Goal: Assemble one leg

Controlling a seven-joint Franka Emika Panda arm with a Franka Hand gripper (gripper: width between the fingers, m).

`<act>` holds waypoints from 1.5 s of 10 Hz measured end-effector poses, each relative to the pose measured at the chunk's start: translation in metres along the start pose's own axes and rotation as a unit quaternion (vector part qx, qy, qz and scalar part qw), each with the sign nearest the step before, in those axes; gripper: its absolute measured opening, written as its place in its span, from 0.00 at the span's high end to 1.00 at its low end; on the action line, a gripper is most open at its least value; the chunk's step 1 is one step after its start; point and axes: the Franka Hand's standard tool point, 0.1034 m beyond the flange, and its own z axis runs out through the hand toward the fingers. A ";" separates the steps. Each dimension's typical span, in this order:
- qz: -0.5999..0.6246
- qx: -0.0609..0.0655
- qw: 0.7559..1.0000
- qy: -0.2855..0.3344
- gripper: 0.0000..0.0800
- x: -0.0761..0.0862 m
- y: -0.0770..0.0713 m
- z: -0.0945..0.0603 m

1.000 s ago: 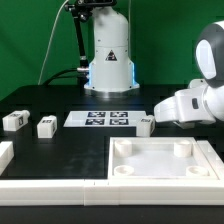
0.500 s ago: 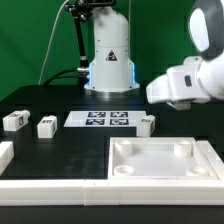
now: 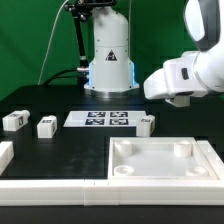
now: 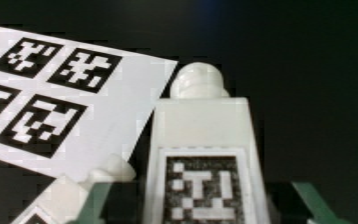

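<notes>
wrist view: leg [image 4: 206, 140] runs off the picture edge, its tag blurred | my fingertips [image 4: 105, 200] only dim slivers at that edge | marker board [image 4: 69, 90] cropped | exterior view: I cannot make out my fingers under the wrist housing [image 3: 185, 78]

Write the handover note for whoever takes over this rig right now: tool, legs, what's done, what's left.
Tool: closed and holding a leg off the table. In the wrist view its fingers stand either side of the leg, closed on it.
Legs: another leg sits on the table just off the end of the marker board at the exterior view's right. Two more legs sit at the exterior view's left.
Tray-like piece: in front, with no leg fitted.
Done: one leg grasped and lifted, nothing attached.
Left: probably carry the leg to the tray-like piece, then fit it.
</notes>
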 end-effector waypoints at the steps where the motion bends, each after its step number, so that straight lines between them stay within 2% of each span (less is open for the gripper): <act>1: 0.001 0.001 0.999 0.050 0.64 0.005 -0.001 -0.004; 2: 0.003 0.003 0.994 0.110 0.64 0.005 0.001 -0.008; 3: -0.016 0.001 0.992 0.125 0.64 0.002 0.009 -0.013; 4: -0.016 0.000 0.986 0.167 0.64 0.005 0.018 -0.030; 6: -0.015 -0.001 0.971 0.237 0.64 -0.009 0.035 -0.056; 7: -0.010 -0.008 0.964 0.265 0.64 -0.010 0.034 -0.062; 11: -0.015 -0.006 0.914 0.406 0.64 -0.001 0.032 -0.068; 13: -0.041 -0.006 0.873 0.486 0.64 0.016 0.044 -0.093; 14: -0.057 -0.013 0.859 0.509 0.64 0.020 0.053 -0.105; 15: -0.061 -0.012 0.855 0.515 0.64 0.025 0.064 -0.117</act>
